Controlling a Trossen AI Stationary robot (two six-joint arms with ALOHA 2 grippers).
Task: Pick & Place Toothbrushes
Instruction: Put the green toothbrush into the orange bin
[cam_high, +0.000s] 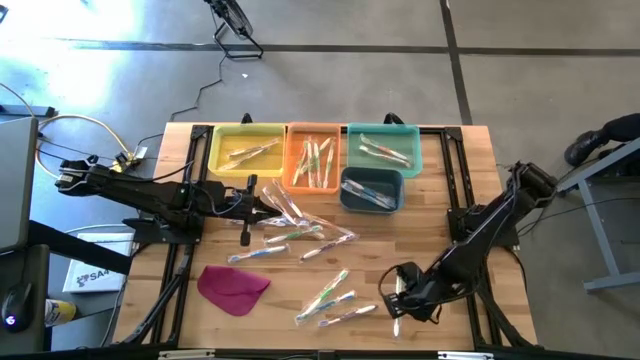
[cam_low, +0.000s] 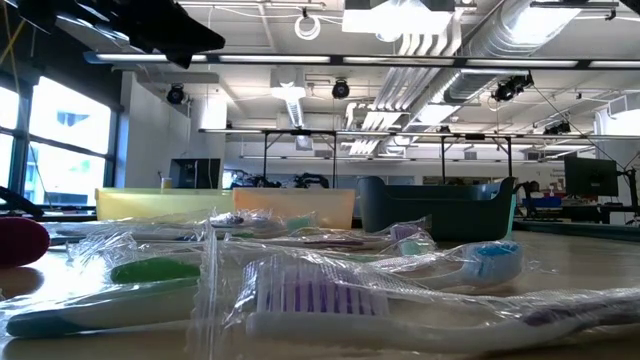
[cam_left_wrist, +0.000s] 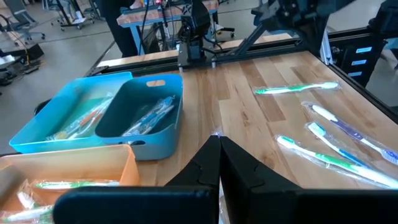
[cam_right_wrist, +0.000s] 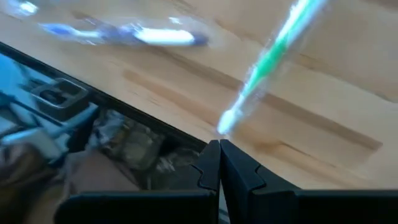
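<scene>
high view: left gripper (cam_high: 262, 205) reaches in from the left, high over the loose toothbrushes (cam_high: 290, 232) mid-table; right gripper (cam_high: 396, 300) bent down at the near right edge beside more brushes; four bins (cam_high: 245, 152) along the far side hold brushes.
low view: wrapped toothbrushes lie close in front, bins behind.
left wrist view: jaws pressed together, empty, above wood near the dark blue bin (cam_left_wrist: 146, 118).
right wrist view: jaws closed, empty; green brush (cam_right_wrist: 273, 59) lies just ahead.

Magenta cloth (cam_high: 233, 287) (flat) near table (cam_high: 440, 215) front; yellow bin (cam_high: 247, 150) at back
</scene>
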